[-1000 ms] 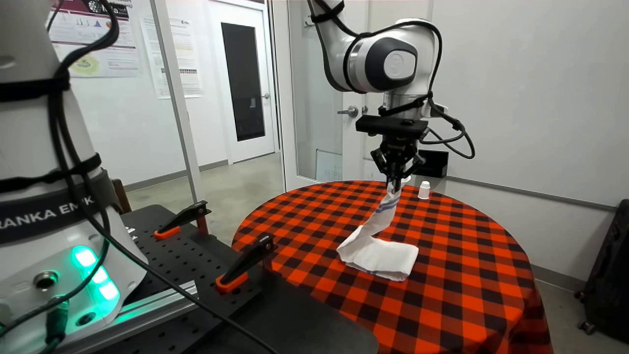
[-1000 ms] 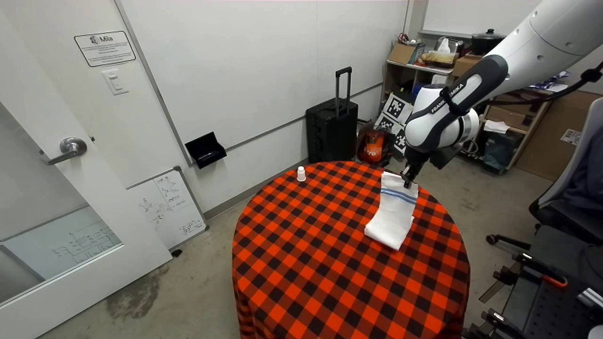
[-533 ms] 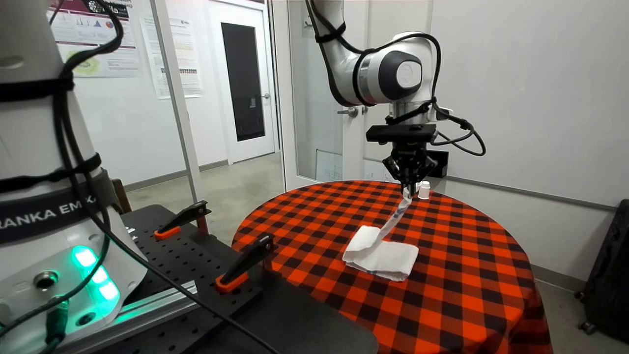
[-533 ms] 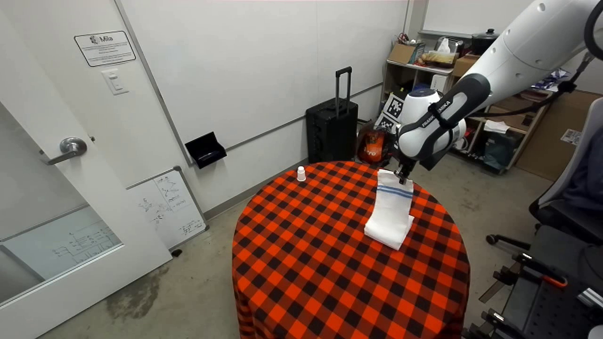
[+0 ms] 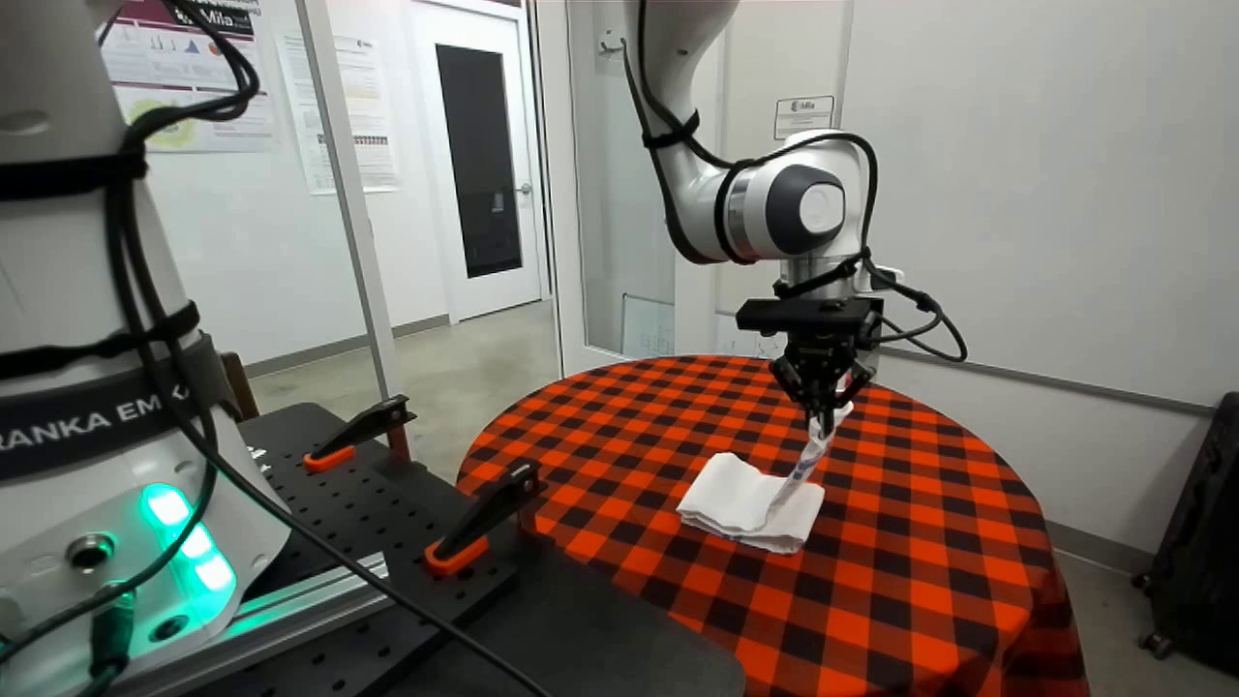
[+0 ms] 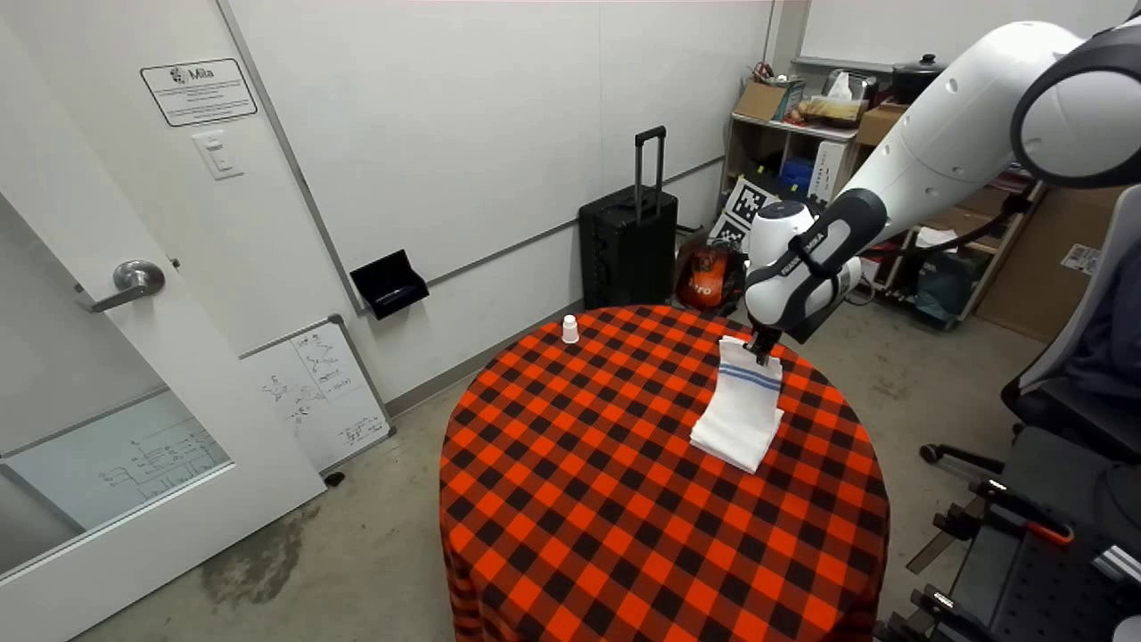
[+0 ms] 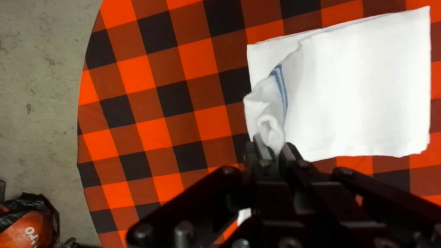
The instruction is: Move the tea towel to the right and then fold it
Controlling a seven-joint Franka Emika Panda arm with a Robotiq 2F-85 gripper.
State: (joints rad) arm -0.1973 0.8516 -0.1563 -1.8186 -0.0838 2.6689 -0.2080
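Fingers (image 7: 293, 155), black and nearly closed, pinch a bunched end of the white, blue-striped cloth tea towel (image 7: 361, 93); its folded body lies upper right in the wrist view, on the red-and-black checked worktop (image 5: 929, 542). Lay that end flat before you release; it sits lower in both exterior views than half a second ago.
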